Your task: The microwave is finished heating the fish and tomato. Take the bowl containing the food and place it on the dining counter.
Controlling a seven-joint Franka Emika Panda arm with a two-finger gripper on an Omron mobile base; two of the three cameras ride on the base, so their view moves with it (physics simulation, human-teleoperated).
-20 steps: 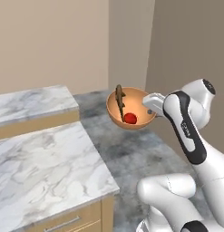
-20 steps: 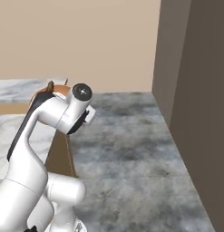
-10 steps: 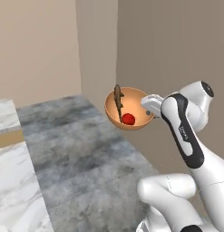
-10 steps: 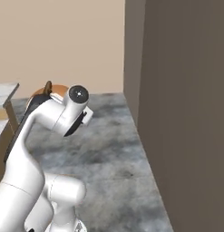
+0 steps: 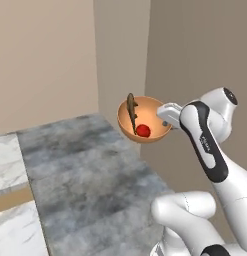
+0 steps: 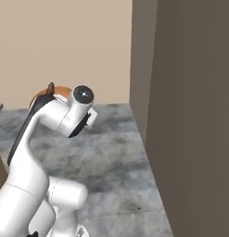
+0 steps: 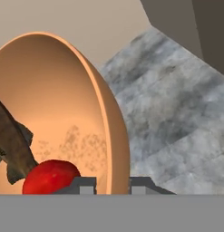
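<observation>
The orange-brown bowl [image 5: 144,119] hangs in the air over the floor, tilted, with my gripper [image 5: 165,115] shut on its right rim. Inside it the slender brown fish [image 5: 131,108] leans against the wall and the red tomato [image 5: 142,130] lies at the bottom. In the hand view the bowl [image 7: 63,104] is close up, its rim running between my gripper [image 7: 112,185] tips, with the tomato [image 7: 50,177] and fish [image 7: 13,142] at the lower left. From the right base view a sliver of the bowl [image 6: 40,97] peeks from behind my arm. The microwave and the dining counter are out of view.
Grey mottled floor [image 5: 90,170] spreads below the bowl. A beige wall [image 5: 45,55] stands behind, and a tall dark panel [image 6: 194,106] rises close on the right. A marble top over a wooden cabinet [image 5: 7,165] shows at the left edge.
The whole scene has slid left as the base turns: the marble tops have almost left the picture and the dark panel takes up more of it. The bowl stays gripped.
</observation>
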